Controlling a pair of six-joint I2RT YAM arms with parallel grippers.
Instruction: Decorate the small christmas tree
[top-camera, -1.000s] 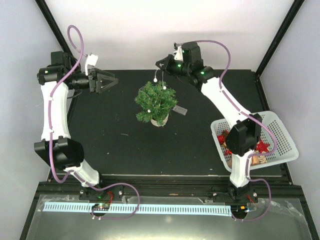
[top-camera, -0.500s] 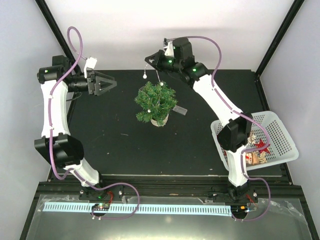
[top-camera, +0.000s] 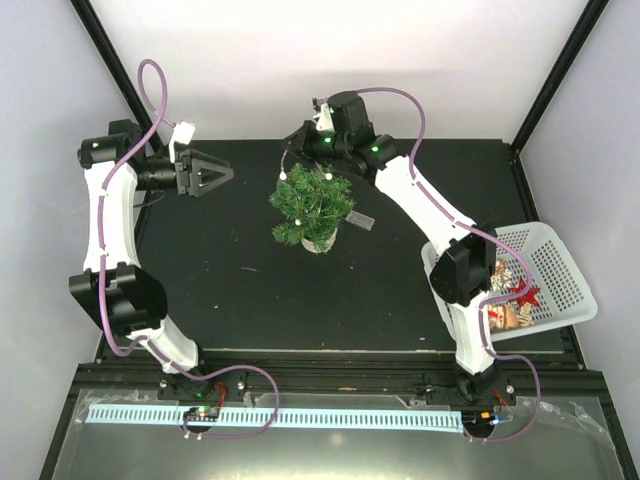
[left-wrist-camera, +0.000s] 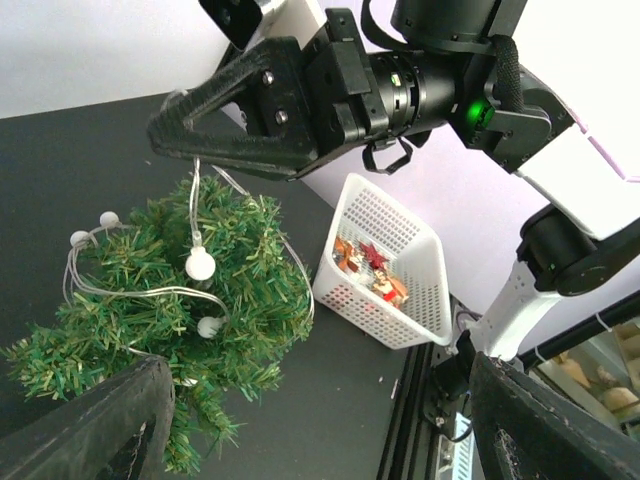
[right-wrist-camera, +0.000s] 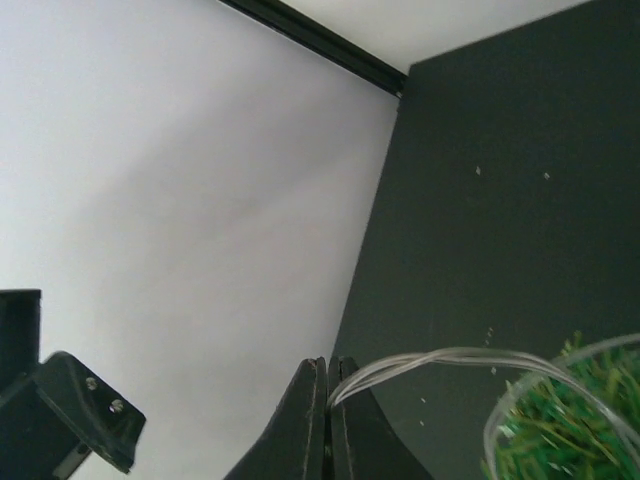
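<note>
Top external view: the small christmas tree (top-camera: 312, 205) stands near the worktop's (top-camera: 250, 290) far edge, centred. My right end effector (top-camera: 295, 138) pinches a light string (right-wrist-camera: 440, 358) above it; my left end effector (top-camera: 220, 175) gapes wide.

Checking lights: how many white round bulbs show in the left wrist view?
4 bulbs: two at the small christmas tree's left edge, one on the clear light string below the right gripper, one lower. Others possibly hidden.

Small christmas tree (top-camera: 312, 205): bushy dark-green needles, upright in white round pot (top-camera: 318, 243). It stands just below the right gripper (top-camera: 293, 138). Clear light string (left-wrist-camera: 200, 264) with white bulbs is draped over the crown. One strand rises to the gripper's closed fingertips.
</note>
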